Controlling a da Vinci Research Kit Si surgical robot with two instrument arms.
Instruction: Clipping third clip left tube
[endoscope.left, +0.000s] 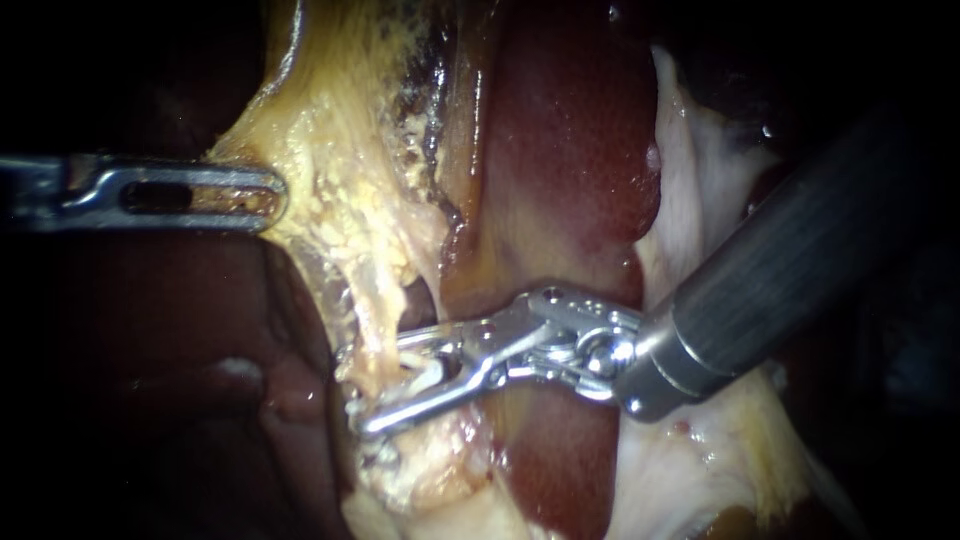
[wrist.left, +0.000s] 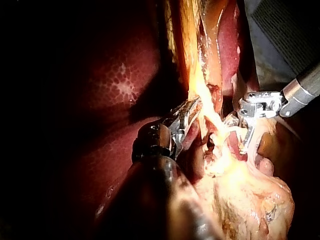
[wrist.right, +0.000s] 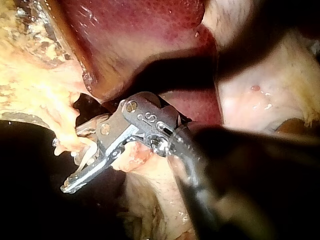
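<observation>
My right instrument (endoscope.left: 360, 390) comes in from the right. Its jaws stand open astride a pale tube (endoscope.left: 378, 325) at the lower edge of the yellow fatty tissue (endoscope.left: 340, 150). A small white clip (endoscope.left: 428, 375) sits between the jaws, close against the tube. In the right wrist view the same jaws (wrist.right: 75, 156) straddle the pale strand (wrist.right: 67, 137). My left instrument (endoscope.left: 275, 195) enters from the left with slotted jaws shut on the edge of the yellow tissue, holding it taut. The left wrist view shows that grip (wrist.left: 191, 107) and my right instrument (wrist.left: 236, 136) beyond it.
Dark red liver (endoscope.left: 570, 150) lies behind the right jaws and runs down under them. Pale whitish tissue (endoscope.left: 700, 170) flanks the right shaft. A dark red fold (endoscope.left: 200, 380) fills the lower left.
</observation>
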